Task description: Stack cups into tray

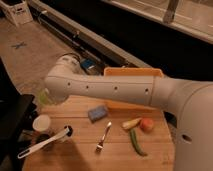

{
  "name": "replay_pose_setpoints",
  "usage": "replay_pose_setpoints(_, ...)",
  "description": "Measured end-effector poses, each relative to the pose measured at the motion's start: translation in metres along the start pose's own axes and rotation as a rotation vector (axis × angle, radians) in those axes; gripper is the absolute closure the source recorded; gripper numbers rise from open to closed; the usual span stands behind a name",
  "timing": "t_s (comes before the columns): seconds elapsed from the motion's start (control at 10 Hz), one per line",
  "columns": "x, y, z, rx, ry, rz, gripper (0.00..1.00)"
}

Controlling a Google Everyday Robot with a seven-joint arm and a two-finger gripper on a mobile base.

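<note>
The robot's white arm (115, 90) stretches left across the wooden table (120, 156). Its gripper is the light green part at the arm's left end, fingers closed. The round cream-white cup (42, 122) stands near left. The deep yellow plastic tray (132, 74) sits at the far edge.

A pale wooden worktop (120, 152) sits under dim, warm light. At the far left is grey concrete floor (30, 60) with a white crate (17, 11) and a coiled cable (75, 56). A long metal rail (92, 39) runs diagonally, with a dark wall (165, 52) behind it.
</note>
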Motion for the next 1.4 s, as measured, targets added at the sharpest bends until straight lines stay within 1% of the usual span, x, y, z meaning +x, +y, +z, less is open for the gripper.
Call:
replay_pose_setpoints(0.1, -0.013, -0.009, 0.004, 0.013, -0.023, -0.034, 1.0)
replay_pose_setpoints(0.2, -0.017, -0.009, 0.008, 0.015, -0.037, -0.038, 1.0)
replay_pose_setpoints(0.3, -0.02, -0.005, 0.012, 0.012, -0.054, -0.034, 1.0)
replay_pose_setpoints(0.5, -0.034, 0.003, 0.027, 0.007, -0.103, -0.021, 1.0)
replay_pose_setpoints(0.6, -0.041, 0.009, 0.034, 0.005, -0.133, -0.007, 0.98)
replay_pose_setpoints(0.7, -0.044, 0.012, 0.038, 0.004, -0.153, 0.001, 0.91)
replay_pose_setpoints(0.8, -0.056, 0.014, 0.047, -0.002, -0.206, 0.006, 0.74)
replay_pose_setpoints(1.0, -0.061, 0.016, 0.058, -0.015, -0.241, 0.012, 0.52)
replay_pose_setpoints(1.1, -0.061, 0.017, 0.063, -0.023, -0.252, 0.017, 0.44)
replay_pose_setpoints(1.2, -0.06, 0.02, 0.069, -0.03, -0.262, 0.023, 0.4)
replay_pose_setpoints(1.4, -0.057, 0.023, 0.079, -0.047, -0.273, 0.031, 0.39)
